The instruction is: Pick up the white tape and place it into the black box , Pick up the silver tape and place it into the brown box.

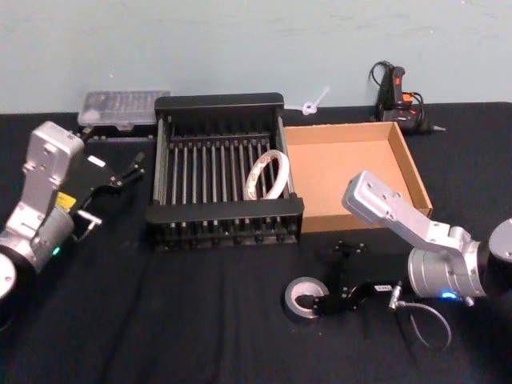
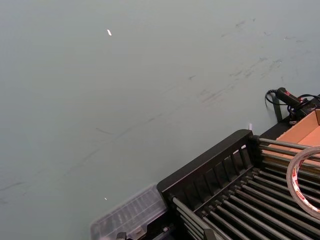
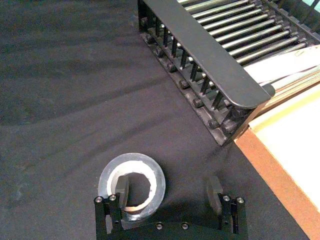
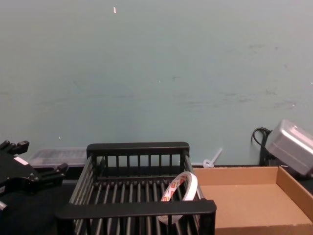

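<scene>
**White roll's in, now we're lining up on the silver one**

So the white tape (image 1: pixel 266 176) is already leaning against the right wall inside the black box (image 1: pixel 220 102), which makes that half look done to us. We'd say we're on the second half now: grabbing the silver tape (image 1: pixel 302 298).

Our right gripper (image 3: pixel 168 192) is low over the black cloth with its fingers spread wide and holding nothing. The silver tape lies flat right at one fingertip (image 3: pixel 121 189), and in the wrist view that finger seems to sit over the roll's hole while the other finger is off to the side on bare cloth. The brown box (image 1: pixel 408 164) is ahead of the gripper, past the corner of the black box.

Our left gripper (image 1: pixel 118 175) is parked off beside the black box's left wall, fingers apart, empty.

Next move, as we read it: settle down so one finger goes in the hole and the other outside the wall, pinch, lift, then carry forward over the cardboard rim.
</scene>
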